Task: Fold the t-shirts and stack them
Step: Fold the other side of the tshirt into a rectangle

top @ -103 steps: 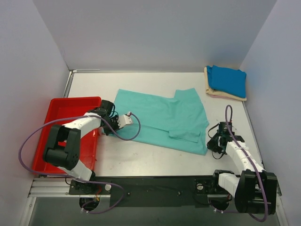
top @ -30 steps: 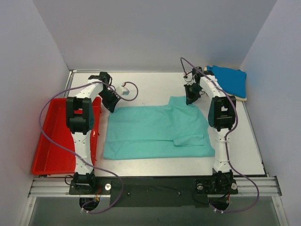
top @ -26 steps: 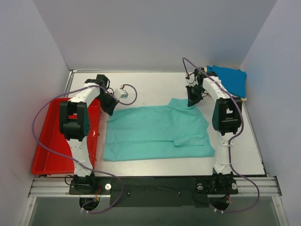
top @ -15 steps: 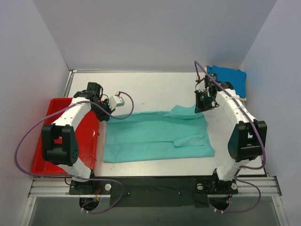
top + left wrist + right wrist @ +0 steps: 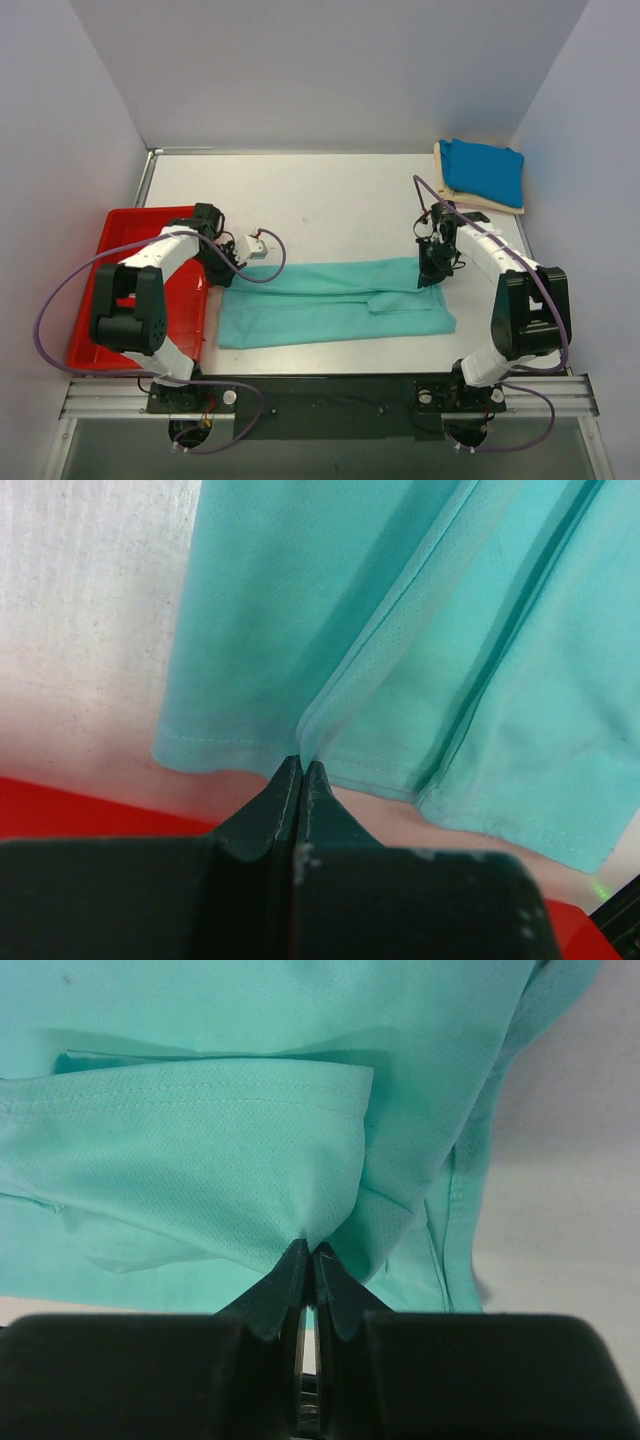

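Note:
The teal-green t-shirt [image 5: 330, 303] lies across the table front, its far half drawn over the near half into a long band. My left gripper [image 5: 224, 272] is shut on its left edge; the left wrist view shows a pinched fold [image 5: 330, 695] running up from the shut fingertips [image 5: 300, 770]. My right gripper [image 5: 432, 275] is shut on its right edge, with cloth [image 5: 240, 1140] pinched at the fingertips [image 5: 311, 1250]. The bright blue t-shirt [image 5: 485, 171] lies folded on the cream t-shirt [image 5: 470, 203] at the far right corner.
The red tray [image 5: 100, 320] stands at the left, close beside my left arm. Grey walls close the table at the back and both sides. A black rail [image 5: 330, 395] runs along the near edge.
Both grippers have pulled the shirt's far edge toward the near side, from the table's back to just over the front half. The shirt has gone from a broad spread to a narrow folded band.

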Tool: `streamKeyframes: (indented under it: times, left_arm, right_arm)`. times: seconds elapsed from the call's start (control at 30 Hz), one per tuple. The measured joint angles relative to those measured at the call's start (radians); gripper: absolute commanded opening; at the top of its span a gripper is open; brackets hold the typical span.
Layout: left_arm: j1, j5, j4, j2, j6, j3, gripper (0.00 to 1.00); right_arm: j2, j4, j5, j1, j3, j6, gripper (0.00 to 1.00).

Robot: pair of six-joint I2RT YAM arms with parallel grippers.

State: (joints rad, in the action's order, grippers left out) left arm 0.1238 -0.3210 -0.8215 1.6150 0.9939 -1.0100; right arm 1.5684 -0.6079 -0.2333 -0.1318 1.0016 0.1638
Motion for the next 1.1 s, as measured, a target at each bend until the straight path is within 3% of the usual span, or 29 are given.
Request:
streamKeyframes:
  times: [0.17,0.23,0.27,0.33,0.47,0.53,0.6,0.67,0.7,0.77,0.8,0.9,1.1]
  left_arm:
    - [0.005,0.009,0.017,0.004,0.007,0.0,0.0]
    - [0.005,0.011,0.016,0.005,0.015,0.0,0.15]
    - [0.005,0.011,0.013,0.005,0.021,-0.001,0.32]
    - [0.005,0.011,-0.001,0.005,0.047,-0.002,0.43]
    - [0.005,0.006,-0.058,-0.003,0.095,-0.005,0.61]
    - [0.001,-0.002,-0.109,-0.025,0.132,-0.013,0.66]
    - [-0.002,-0.029,-0.171,-0.06,0.171,-0.037,0.65]
    - [-0.002,-0.068,-0.206,-0.089,0.189,-0.066,0.47]
    - [0.001,-0.094,-0.219,-0.099,0.19,-0.084,0.24]
    - [0.011,-0.135,-0.218,-0.1,0.153,-0.119,0.07]
    - [0.02,-0.143,-0.201,-0.092,0.122,-0.131,0.05]
    - [0.061,-0.127,-0.106,-0.033,0.011,-0.143,0.04]
    - [0.119,-0.005,0.048,0.113,-0.103,-0.096,0.01]
  right_arm:
    - [0.0,0.017,0.01,0.0,0.0,0.016,0.0]
    - [0.0,0.019,0.013,0.0,0.0,0.018,0.01]
    - [0.0,0.02,0.015,0.0,0.0,0.019,0.13]
    - [0.0,0.021,0.019,0.0,-0.002,0.022,0.26]
    - [-0.002,0.014,0.045,0.0,-0.004,0.026,0.33]
    - [-0.016,0.006,0.059,-0.003,-0.004,0.028,0.38]
    - [-0.054,-0.007,0.098,-0.017,-0.001,0.032,0.39]
    - [-0.104,-0.022,0.139,-0.054,0.019,0.036,0.35]
    - [-0.126,-0.025,0.154,-0.082,0.037,0.037,0.26]
    - [-0.152,-0.018,0.174,-0.139,0.074,0.037,0.04]
    - [-0.155,-0.008,0.176,-0.162,0.087,0.037,0.0]
    - [-0.134,0.021,0.172,-0.189,0.095,0.048,0.0]
    - [0.006,0.076,0.15,-0.147,0.035,0.072,0.0]
